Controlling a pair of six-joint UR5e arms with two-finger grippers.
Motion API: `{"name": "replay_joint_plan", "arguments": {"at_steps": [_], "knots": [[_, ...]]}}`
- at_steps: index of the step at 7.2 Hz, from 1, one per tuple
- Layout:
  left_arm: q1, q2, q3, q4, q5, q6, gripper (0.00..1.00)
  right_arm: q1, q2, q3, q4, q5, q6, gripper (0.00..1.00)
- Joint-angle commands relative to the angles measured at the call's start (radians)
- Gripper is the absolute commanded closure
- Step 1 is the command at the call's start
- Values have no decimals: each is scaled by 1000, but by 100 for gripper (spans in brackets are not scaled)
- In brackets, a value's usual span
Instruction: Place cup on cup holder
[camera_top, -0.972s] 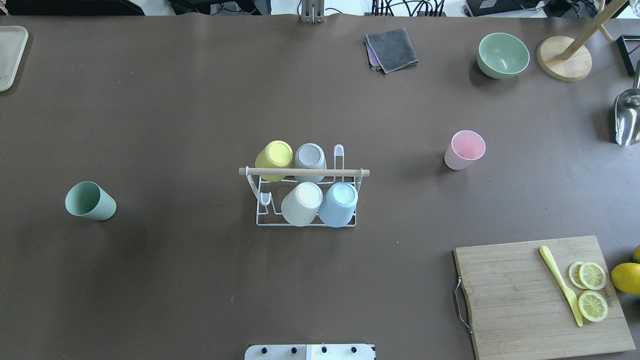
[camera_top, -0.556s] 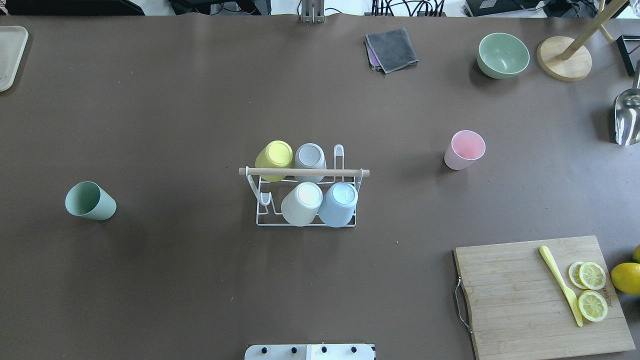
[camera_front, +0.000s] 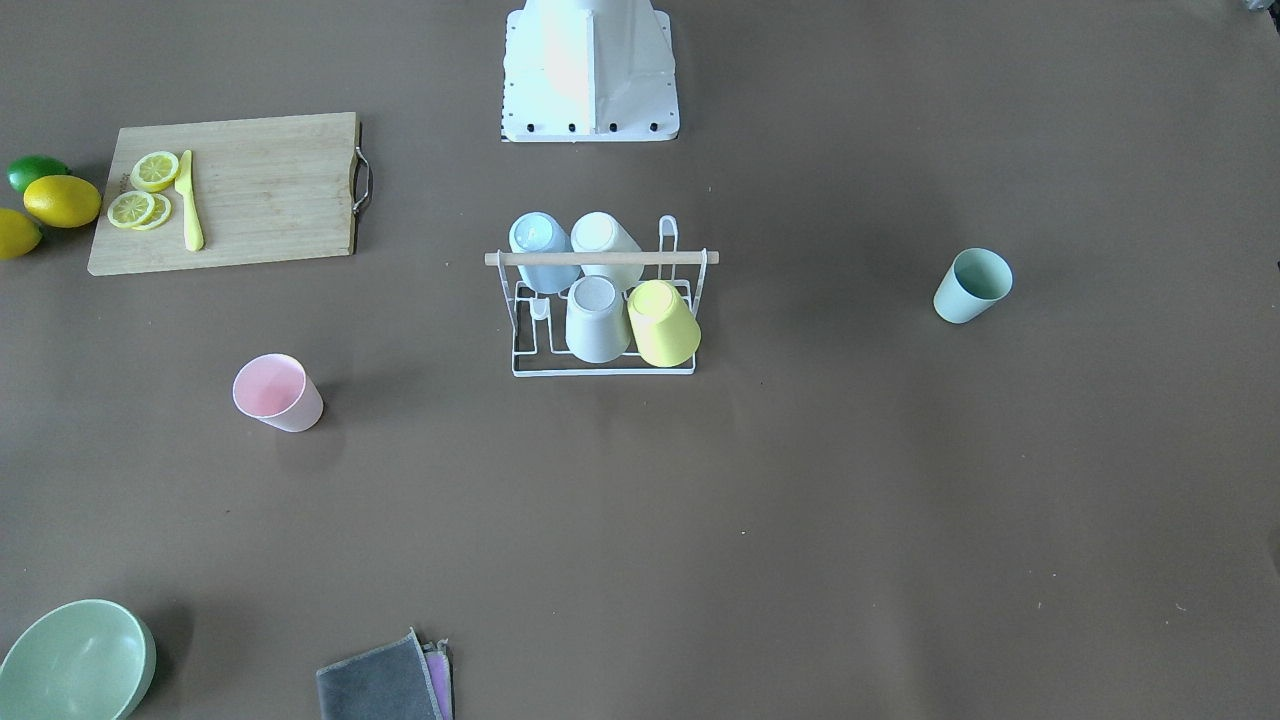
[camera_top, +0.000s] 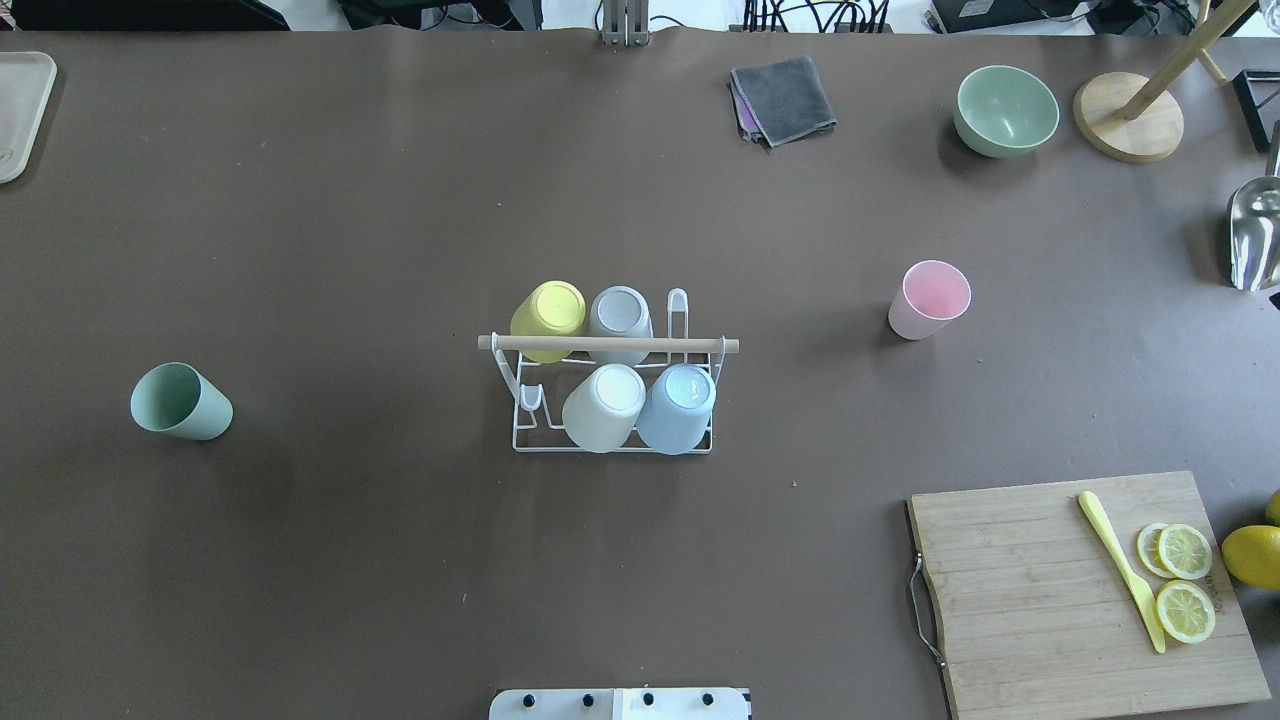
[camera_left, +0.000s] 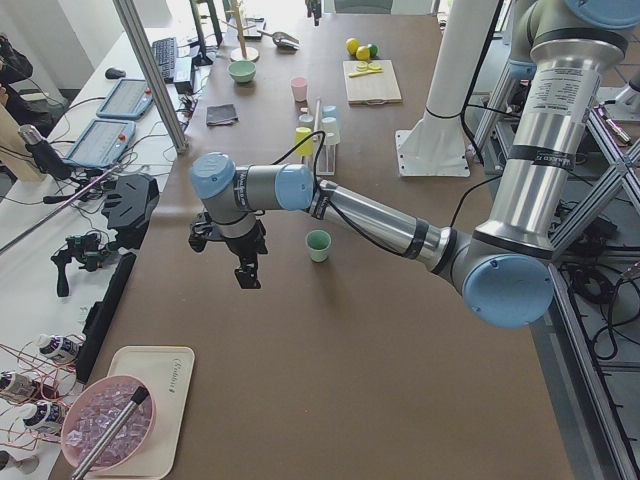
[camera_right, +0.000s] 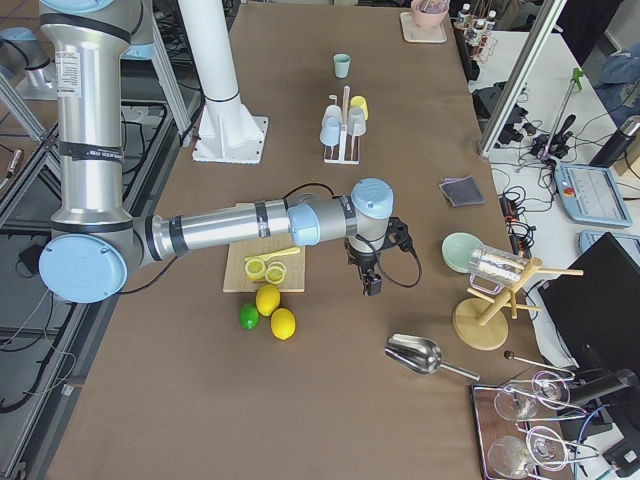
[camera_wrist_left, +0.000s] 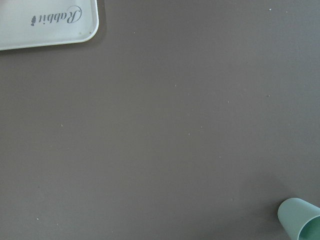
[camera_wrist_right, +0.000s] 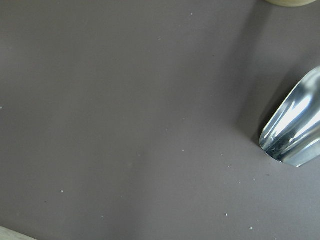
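Nothing has moved: green cup (camera_top: 185, 403) well apart from cup holder (camera_top: 610, 344); left pincer (camera_left: 247, 278), right pincer (camera_right: 372, 286): open, empty

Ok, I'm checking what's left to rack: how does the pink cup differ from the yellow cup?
The pink cup stands mouth-up on the table; the yellow cup sits upside down on the cup holder. Pink is off to the robot's right, yellow at the centre. Both are plain handleless tumblers.
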Motion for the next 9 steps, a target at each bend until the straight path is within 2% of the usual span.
{"name": "replay_joint_plan", "arguments": {"at_steps": [1,2,3,5,7,8,9], "knots": [[68,-78,46,142,2,0,2,-146,170,82,-328,-182,-3,0],[145,-124,94,153,28,-3,2,-213,280,82,-476,-312,-3,0],[194,-202,172,155,95,-3,2,-261,337,76,-531,-359,-3,0],[244,-268,299,147,88,4,2,-294,362,50,-513,-349,-3,0],[247,-270,326,146,71,7,2,-295,413,1,-499,-271,-6,0],[263,-261,353,146,0,7,2,-301,430,-16,-497,-257,-4,0],[315,-258,372,147,-54,-6,2,-314,429,-17,-449,-258,0,0]]}}
